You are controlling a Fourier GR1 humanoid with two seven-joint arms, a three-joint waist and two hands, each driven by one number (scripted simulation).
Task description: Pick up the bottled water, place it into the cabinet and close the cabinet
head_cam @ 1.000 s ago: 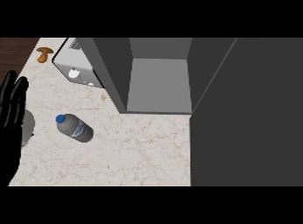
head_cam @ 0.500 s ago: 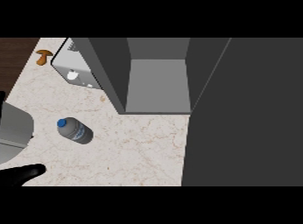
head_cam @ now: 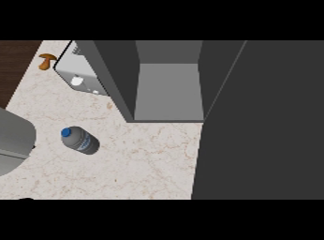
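Bottled water (head_cam: 80,140) on marble surface (head_cam: 144,164), blue cap toward upper left, near grey object, not touching. Cabinet (head_cam: 168,91) open, up-right of bottle. Left hand (head_cam: 26,198): dark sliver at lower edge, grip cannot tell.

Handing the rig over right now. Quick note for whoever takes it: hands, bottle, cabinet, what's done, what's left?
Left hand: only a dark sliver at the lower left edge, so its state can't be told. A grey object on the counter shows at the left edge.
Right hand: not in view.
Bottled water: standing on the counter, left of the cabinet, nothing touching it.
Cabinet: open, door swung out on the right, nothing visible inside.
Done: nothing.
Left: grasp the bottle, place it inside, close the door.
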